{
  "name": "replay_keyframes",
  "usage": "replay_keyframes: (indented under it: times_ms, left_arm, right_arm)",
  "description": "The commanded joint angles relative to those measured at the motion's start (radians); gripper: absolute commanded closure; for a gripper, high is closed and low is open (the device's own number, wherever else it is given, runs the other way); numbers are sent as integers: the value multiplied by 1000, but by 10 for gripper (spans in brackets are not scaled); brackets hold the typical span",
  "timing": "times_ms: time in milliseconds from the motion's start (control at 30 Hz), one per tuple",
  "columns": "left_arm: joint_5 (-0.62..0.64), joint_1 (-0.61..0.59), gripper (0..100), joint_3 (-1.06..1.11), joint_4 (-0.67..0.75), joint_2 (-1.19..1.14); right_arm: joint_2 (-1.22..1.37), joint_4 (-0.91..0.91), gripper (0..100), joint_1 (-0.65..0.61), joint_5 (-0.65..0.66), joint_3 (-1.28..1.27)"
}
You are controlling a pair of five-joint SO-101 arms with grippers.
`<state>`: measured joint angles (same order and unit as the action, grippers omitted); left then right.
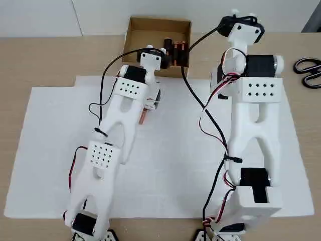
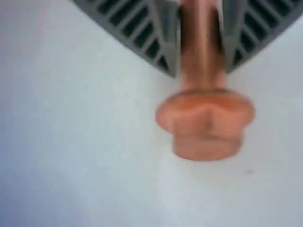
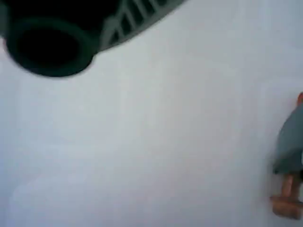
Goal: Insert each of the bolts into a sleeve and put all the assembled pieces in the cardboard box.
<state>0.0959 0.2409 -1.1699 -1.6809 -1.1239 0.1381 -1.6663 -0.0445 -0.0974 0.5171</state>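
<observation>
— How does the left gripper [image 2: 200, 56] stand?

— It is clenched. Its two grey ribbed fingers [image 2: 142, 33] press the shaft of a copper bolt [image 2: 204, 124] from both sides. The flanged six-sided head sticks out past the fingertips.

— And where is this bolt over the table?

— In the high view it hangs tilted above the white sheet [image 1: 50, 150], just in front of the cardboard box [image 1: 134, 31]. Whether the head touches the sheet, I cannot tell.

— What about the right gripper [image 3: 83, 30]?

— It grasps a black sleeve [image 3: 47, 47]. The sleeve sits against a ribbed finger [image 3: 137, 19], with its open end turned toward the wrist camera, above the same sheet. Farther off in that view the bolt hangs in the left gripper, well apart from the sleeve.

— What lies in the box?

— Several assembled pieces [image 1: 175, 50], black with copper ends, lie close together at its right side.

— And around all this?

— The sheet covers the middle of the wooden table [image 1: 40, 55]. Black scissors [image 1: 308, 70] lie on the bare wood at the right edge, near the right arm.
</observation>
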Motion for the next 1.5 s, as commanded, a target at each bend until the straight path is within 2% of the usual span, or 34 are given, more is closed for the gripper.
replay_keyframes:
  times_ms: [0, 267, 367, 800, 1067, 1367, 1467]
  left_arm:
    - [0, -11, 945, -2, 14, -12]
    - [0, -9, 950, -2, 14, -25]
    - [0, -9, 996, -28, 11, -23]
    - [29, -8, 994, -232, -72, -23]
    - [29, -8, 994, -248, -72, -14]
    - [26, -34, 994, -237, -74, 238]
    - [26, -63, 994, -162, -74, 322]
  right_arm:
    - [-7, 21, 992, 2, 2, 2]
    - [-7, 36, 992, 2, 2, -41]
    - [-7, 36, 992, 2, 2, -41]
    - [-7, 38, 992, 2, 2, -41]
    - [-7, 47, 992, 2, 2, -44]
    - [-18, 65, 991, -42, 3, -41]
    - [-19, 82, 991, -51, 3, -41]
